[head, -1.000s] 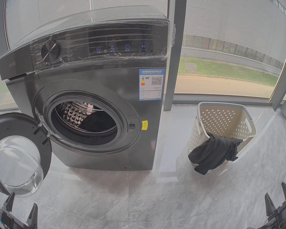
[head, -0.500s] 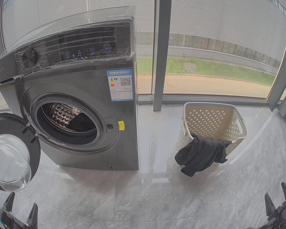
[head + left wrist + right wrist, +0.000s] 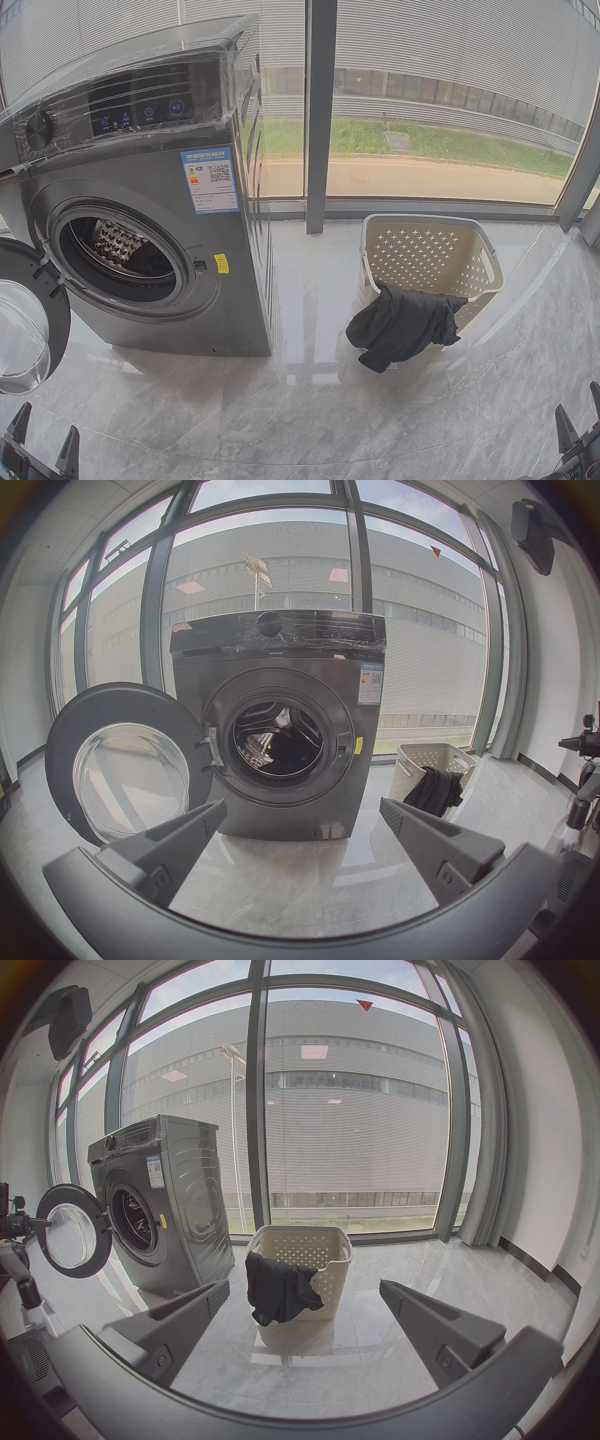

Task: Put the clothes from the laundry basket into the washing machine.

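Fingers (image 3: 164, 849) of the left gripper (image 3: 301, 805) are seen spread wide with nothing between them. The right gripper (image 3: 303, 1285) is likewise spread and empty. Both are held low, well apart from the load.

A dark garment (image 3: 400, 325) is found draped over the near rim of the laundry basket (image 3: 431, 220), part inside and part hanging down the outer wall toward the floor (image 3: 300, 412). The basket stands near the washing machine (image 3: 240, 294), to its right, before the window (image 3: 437, 125). The machine's door (image 3: 28, 312) is swung fully open to the left, and the drum opening (image 3: 115, 259) is unobstructed. A dark mass inside may be cloth already loaded, though this cannot be confirmed.

Step judged: approach to the basket, with the pick not yet begun. The next move is judged to call for the right gripper to be brought over the rim and closed on a bunched fold of the garment. The garment would then be lifted clear so the basket is not dragged, and carried across to the drum.
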